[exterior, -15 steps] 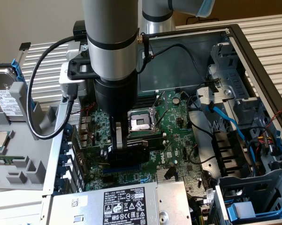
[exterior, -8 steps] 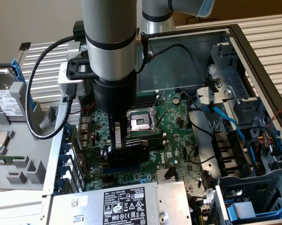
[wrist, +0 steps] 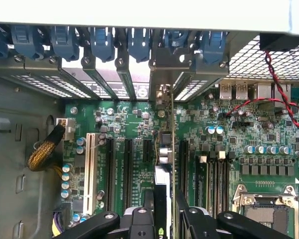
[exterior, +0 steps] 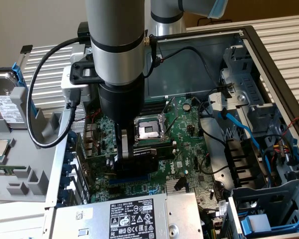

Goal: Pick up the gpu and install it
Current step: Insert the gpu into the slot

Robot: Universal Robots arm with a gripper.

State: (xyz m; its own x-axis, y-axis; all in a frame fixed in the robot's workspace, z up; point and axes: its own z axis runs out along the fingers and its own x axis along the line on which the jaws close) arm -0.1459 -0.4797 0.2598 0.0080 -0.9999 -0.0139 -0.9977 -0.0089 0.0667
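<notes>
The gpu (wrist: 165, 149) stands on edge over the large green motherboard (wrist: 134, 124), in line with the expansion slots (wrist: 109, 169). Its silver end bracket (wrist: 161, 74) reaches the case's rear slot openings. My gripper (wrist: 166, 219) is shut on the card, one black finger (wrist: 142, 221) on each side of it. In the exterior view the gripper (exterior: 125, 154) is low inside the open case, and the gpu's black shroud (exterior: 142, 158) shows just below the CPU socket (exterior: 148, 128). Whether the card is seated in its slot I cannot tell.
A power supply (exterior: 134, 216) borders the board at the near edge. Blue cables (exterior: 244, 129) and a drive cage (exterior: 268, 209) fill the exterior view's right. A hard drive (exterior: 5, 104) and a grey parts tray (exterior: 20, 169) lie outside the case on the left. Blue slot latches (wrist: 102, 42) line the rear wall.
</notes>
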